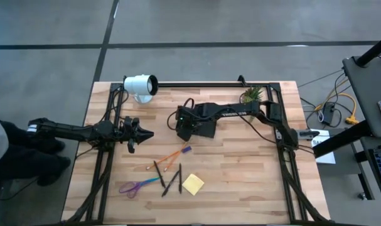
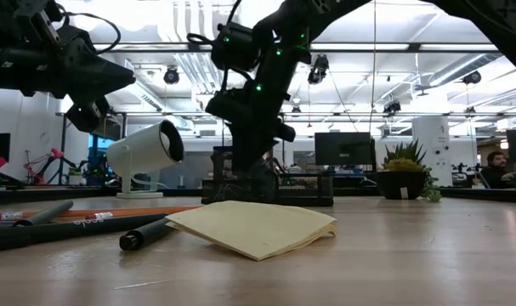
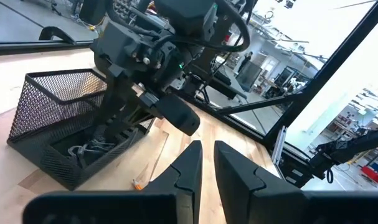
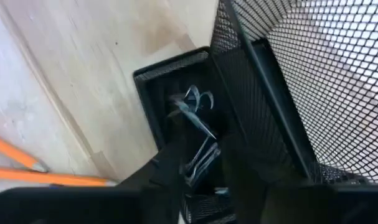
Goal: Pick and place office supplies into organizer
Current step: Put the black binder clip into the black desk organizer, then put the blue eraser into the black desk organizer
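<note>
Binder clips (image 4: 198, 140) lie in a low compartment of the black mesh organizer (image 1: 199, 127) at frame centre, under the right gripper (image 4: 198, 171), fingers parted, holding nothing. Left gripper (image 1: 147, 134), centre-left above the worktop (image 1: 240, 182), fingers shut, empty.

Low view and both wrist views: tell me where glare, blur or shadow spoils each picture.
Low view: bright ceiling lights wash out the top; the sticky-note pad is sharp, the pens nearest the camera soft. Left wrist view: bright windows glare beyond the table, its own fingers dark. Right wrist view: the mesh organizer fills the centre and right, metal clips in a shadowed compartment blurred.
</note>
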{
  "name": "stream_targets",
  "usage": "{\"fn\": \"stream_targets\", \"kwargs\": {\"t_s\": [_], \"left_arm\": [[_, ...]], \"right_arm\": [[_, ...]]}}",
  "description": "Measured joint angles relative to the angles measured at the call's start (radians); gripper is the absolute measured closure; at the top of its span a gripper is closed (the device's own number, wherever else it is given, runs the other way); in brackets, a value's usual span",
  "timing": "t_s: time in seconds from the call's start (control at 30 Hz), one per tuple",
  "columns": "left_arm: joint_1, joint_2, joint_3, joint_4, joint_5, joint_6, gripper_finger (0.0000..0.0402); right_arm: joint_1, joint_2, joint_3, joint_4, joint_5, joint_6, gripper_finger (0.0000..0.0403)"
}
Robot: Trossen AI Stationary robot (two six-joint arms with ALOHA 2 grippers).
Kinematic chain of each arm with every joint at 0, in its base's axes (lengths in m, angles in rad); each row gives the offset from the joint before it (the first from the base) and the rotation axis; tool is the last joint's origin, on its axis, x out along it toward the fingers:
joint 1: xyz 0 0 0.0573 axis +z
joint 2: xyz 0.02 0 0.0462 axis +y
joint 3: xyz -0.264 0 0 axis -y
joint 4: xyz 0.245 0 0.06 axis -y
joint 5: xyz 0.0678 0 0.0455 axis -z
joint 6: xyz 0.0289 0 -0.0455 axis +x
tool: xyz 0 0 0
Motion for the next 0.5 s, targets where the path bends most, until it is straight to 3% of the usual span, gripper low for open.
{"fn": "stream_targets", "kwargs": {"t_s": [0.23, 0.4, 0.5], "left_arm": [[0.000, 0.000, 0.000, 0.000, 0.000, 0.000, 0.0375], [0.000, 0.000, 0.000, 0.000, 0.000, 0.000, 0.0375], [0.000, 0.000, 0.000, 0.000, 0.000, 0.000, 0.0375]], "right_arm": [[0.026, -0.010, 0.000, 0.003, -0.005, -0.025, 0.0248], [0.103, -0.036, 0.000, -0.002, -0.130, -0.161, 0.0240], [0.163, -0.036, -0.002, -0.019, -0.141, -0.257, 0.0244]]}}
